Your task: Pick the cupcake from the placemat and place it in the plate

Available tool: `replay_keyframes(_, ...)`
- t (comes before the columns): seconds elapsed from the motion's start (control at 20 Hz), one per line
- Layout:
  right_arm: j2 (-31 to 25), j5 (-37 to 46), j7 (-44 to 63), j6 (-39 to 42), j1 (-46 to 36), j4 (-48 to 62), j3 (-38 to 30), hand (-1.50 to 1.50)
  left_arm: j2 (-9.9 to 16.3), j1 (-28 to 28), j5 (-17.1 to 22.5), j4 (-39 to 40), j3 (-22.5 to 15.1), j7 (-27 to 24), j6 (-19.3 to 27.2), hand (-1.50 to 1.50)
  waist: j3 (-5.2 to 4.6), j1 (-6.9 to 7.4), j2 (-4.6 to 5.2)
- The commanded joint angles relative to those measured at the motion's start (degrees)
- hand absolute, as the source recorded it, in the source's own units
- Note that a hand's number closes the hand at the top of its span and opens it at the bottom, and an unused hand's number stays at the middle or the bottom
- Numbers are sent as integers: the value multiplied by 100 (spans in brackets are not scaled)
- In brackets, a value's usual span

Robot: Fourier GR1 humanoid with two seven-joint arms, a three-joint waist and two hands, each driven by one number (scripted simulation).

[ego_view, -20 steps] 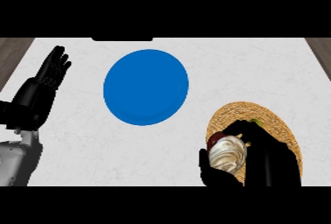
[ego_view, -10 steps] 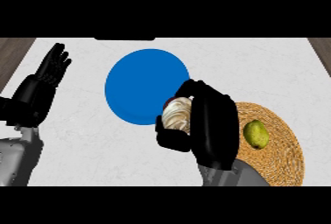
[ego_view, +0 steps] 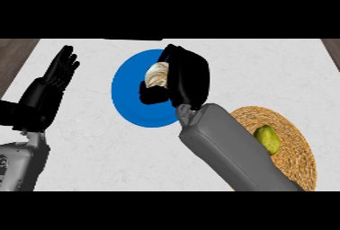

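My right hand [ego_view: 186, 81] is curled round the cupcake [ego_view: 158, 75], whose cream swirled top shows between the fingers and thumb. Hand and cupcake are over the middle of the round blue plate [ego_view: 129, 105]; I cannot tell whether the cupcake touches the plate. The woven straw placemat [ego_view: 295, 148] lies at the lower right, behind my grey forearm. My left hand [ego_view: 46, 96] rests open at the left edge, fingers up.
A green pear-like fruit [ego_view: 267, 139] lies on the placemat. The white counter top ends at dark wood strips along the far left and far right corners.
My right hand has carried the cupcake from the placemat up and to the left, and is now over the plate's middle. The left hand has not moved.
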Motion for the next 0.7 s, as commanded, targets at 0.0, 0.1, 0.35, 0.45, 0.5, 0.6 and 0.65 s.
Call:
replay_keyframes(0.0, 17, -550, -17, -1026, -648, 1456, 146, 150, -148, -359, -149, 214, -116, 28, 59, 0, 0, 53, 39)
replay_keyframes(0.1, 17, -782, 282, -1178, -974, 1889, 500, 150, -189, -208, -145, 87, -81, 95, 115, 0, -1, 92, 20)
replay_keyframes(0.35, 18, -1251, -570, -1473, -1456, 3322, 329, 150, -104, -496, -83, 2, -88, 191, -69, 0, 0, 267, 78)
replay_keyframes(0.45, 18, -1581, -823, -1394, -1364, 3664, 424, 150, -167, -280, -135, 159, -106, 17, -76, 0, -1, 269, 90)
replay_keyframes(0.5, 18, -1806, -955, -1309, -1533, 3806, 289, 150, -42, -362, -7, 234, 23, -89, -252, 0, -3, 321, 114)
replay_keyframes(0.6, 18, -1937, -783, -2066, -1492, 3847, 91, 150, -164, -259, -136, 103, -151, -6, -147, 0, 2, 381, 112)
replay_keyframes(0.65, 18, -2050, -947, -2228, -1340, 3975, 40, -150, -258, -399, -119, 30, -196, 109, -81, 0, 5, 366, 120)
